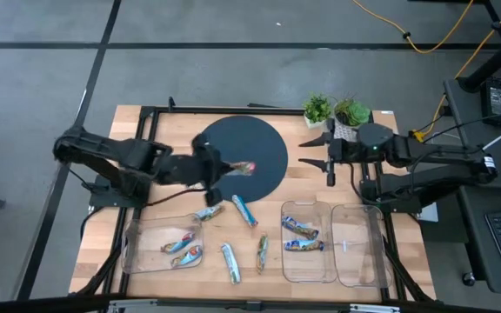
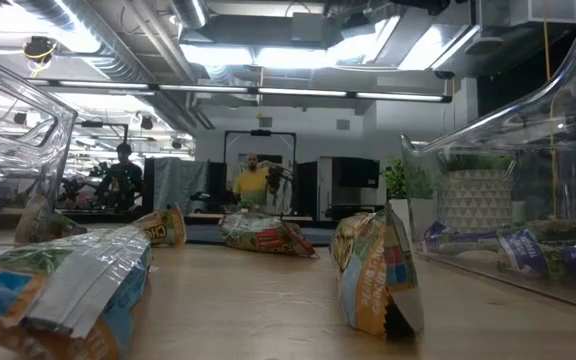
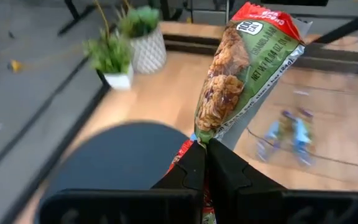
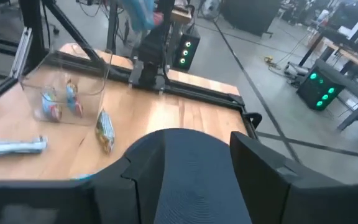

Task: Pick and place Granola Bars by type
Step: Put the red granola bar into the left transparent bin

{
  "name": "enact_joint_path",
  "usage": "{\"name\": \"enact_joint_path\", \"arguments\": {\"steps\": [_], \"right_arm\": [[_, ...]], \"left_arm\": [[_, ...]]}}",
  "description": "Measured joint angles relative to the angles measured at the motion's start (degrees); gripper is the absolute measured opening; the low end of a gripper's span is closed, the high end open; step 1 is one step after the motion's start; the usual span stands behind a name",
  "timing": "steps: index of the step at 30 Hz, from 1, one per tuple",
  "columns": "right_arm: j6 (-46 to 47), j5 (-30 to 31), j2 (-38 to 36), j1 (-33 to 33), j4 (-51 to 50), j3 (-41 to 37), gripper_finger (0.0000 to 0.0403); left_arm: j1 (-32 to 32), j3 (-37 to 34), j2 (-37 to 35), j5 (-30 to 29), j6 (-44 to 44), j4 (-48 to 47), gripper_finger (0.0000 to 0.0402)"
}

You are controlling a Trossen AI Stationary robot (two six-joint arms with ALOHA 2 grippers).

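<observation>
A wooden table with a dark round mat is carrying the sorting. The left gripper is pinching a red-and-green granola bar shut by its end, the bar's long axis running straight out from the fingertips above the mat. The clear trays are lying ahead of it toward the table's front, the left tray nearest, while the right gripper is waiting half open and empty beyond the mat.

Dark round mat on wooden table, two potted plants at far edge, three clear trays along near edge, ppl in bkgd.

Robotics lab: exposed ceiling ducts, strip lights, concrete floor, equipment racks.
</observation>
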Motion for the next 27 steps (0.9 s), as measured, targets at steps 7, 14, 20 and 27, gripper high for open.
{"name": "enact_joint_path", "arguments": {"steps": [7, 14, 20, 27], "right_arm": [[-0.6, 4.5, -3.3, 0.0, -3.5, 0.0, 0.0184], [-2.9, 9.1, -7.2, 0.0, -6.5, 0.0, 0.0184], [-2.9, 9.1, -8.1, 0.0, -6.8, 0.0, 0.0184], [-2.0, 9.1, -8.1, 0.0, -6.8, 0.0, 0.0184]], "left_arm": [[-9.1, 0.0, -4.7, 4.6, -26.7, -22.8, 0.0001], [-18.5, 0.0, -5.0, 12.8, -47.8, -38.0, 0.0001], [-22.8, 0.0, -4.9, 12.2, -55.7, -41.3, 0.0001], [-25.3, -4.7, -4.7, 15.0, -61.0, -40.7, 0.0002]]}}
